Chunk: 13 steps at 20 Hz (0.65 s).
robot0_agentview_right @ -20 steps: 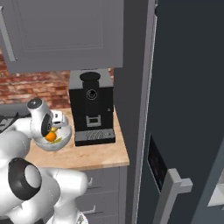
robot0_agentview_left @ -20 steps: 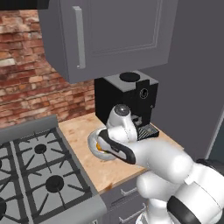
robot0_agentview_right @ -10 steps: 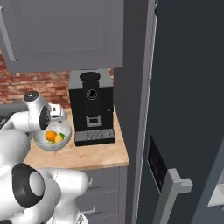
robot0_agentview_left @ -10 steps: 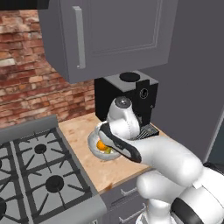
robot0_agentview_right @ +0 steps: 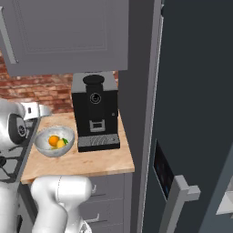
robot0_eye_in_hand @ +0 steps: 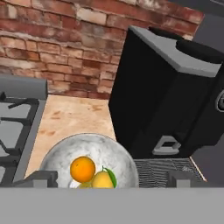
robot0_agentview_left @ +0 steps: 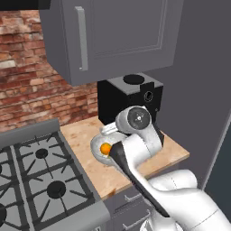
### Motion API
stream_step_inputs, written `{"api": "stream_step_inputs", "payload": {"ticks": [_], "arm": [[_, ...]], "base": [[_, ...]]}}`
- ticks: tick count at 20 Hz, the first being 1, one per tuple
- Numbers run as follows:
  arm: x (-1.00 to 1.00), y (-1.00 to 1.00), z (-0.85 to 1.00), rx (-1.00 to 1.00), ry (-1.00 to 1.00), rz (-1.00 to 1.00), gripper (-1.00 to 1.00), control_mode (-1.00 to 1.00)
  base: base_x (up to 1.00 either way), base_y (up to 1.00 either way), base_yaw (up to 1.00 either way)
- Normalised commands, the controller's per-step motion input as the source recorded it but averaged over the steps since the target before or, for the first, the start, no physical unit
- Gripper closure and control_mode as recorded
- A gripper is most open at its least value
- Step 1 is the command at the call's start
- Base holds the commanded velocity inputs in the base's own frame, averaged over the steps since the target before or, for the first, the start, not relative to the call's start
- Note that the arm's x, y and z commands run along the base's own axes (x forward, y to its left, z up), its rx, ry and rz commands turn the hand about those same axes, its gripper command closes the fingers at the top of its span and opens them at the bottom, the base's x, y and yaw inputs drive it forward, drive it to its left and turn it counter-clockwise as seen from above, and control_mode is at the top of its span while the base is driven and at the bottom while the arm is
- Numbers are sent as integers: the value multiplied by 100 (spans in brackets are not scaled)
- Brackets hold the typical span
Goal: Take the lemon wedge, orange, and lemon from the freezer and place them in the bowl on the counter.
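Bowl (robot0_agentview_right: 54,142) sits mid-surface (robot0_agentview_right: 86,161), between stove (robot0_agentview_left: 40,180) and coffee machine (robot0_agentview_right: 94,109).
Orange (robot0_eye_in_hand: 82,169) and lemon (robot0_eye_in_hand: 102,179) touch inside; gripper (robot0_eye_in_hand: 109,177) spread wide, empty.

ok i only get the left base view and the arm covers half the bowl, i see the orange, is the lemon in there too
observer: yes, in the hand view the lemon lies in the bowl, touching the orange.
operator: end effector open or gripping
observer: open; the end effector has its tips wide apart over the bowl, holding nothing.
operator: wedge in too
observer: cannot confirm; the hand view shows just a yellow sliver at the orange's lower edge.
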Motion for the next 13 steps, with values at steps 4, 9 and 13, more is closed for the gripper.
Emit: {"api": "stream_step_inputs", "payload": {"ticks": [4, 9, 13], "arm": [[-100, 0, 100, -10, -49, -4, -100, -100], [-100, 0, 100, -15, -48, -8, -100, -100], [-100, 4, 100, -23, -51, -10, -100, -100]], "base": [[0, 0, 0], [0, 0, 0], [0, 0, 0]]}}
